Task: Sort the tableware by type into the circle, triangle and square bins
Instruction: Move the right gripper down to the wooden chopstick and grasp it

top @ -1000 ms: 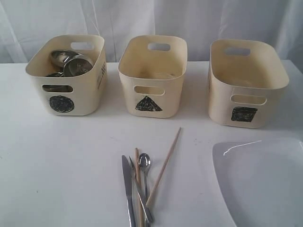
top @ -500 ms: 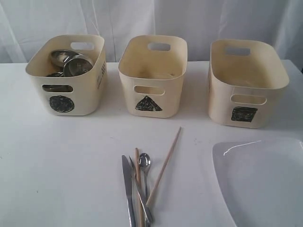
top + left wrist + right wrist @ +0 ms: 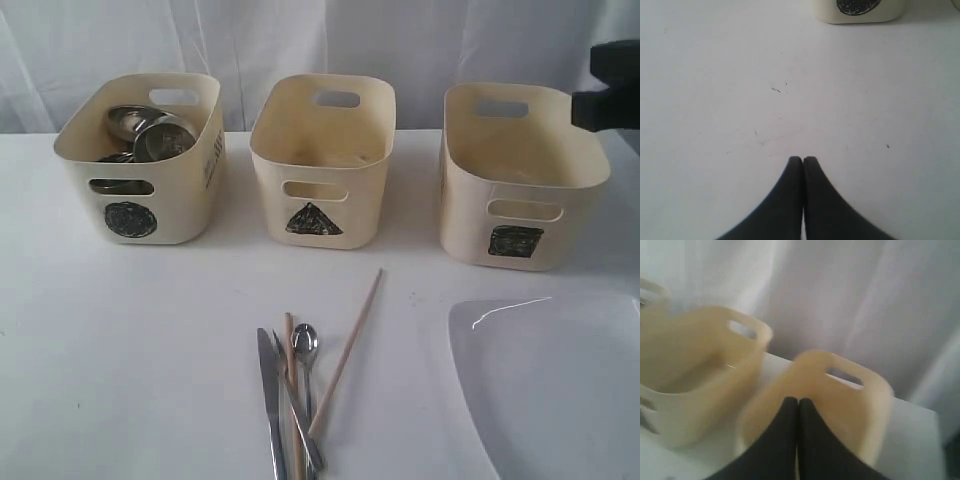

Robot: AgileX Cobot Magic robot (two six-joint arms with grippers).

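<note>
In the exterior view, three bins stand in a row along the back edge of the worktop: the circle bin toward the left holding a steel cup and steel bowl, the triangle bin in the middle, and the square bin toward the right. A knife, spoon and chopsticks lie bunched at the front edge, and a white plate fills the front right corner. The dark right arm shows at the square bin's right side. In the left wrist view, the left claw is pressed together and empty over bare worktop, well apart from the circle bin. In the blurred right wrist view, the right claw is also together and empty, pointing toward the square bin, with the triangle bin beside it.
</note>
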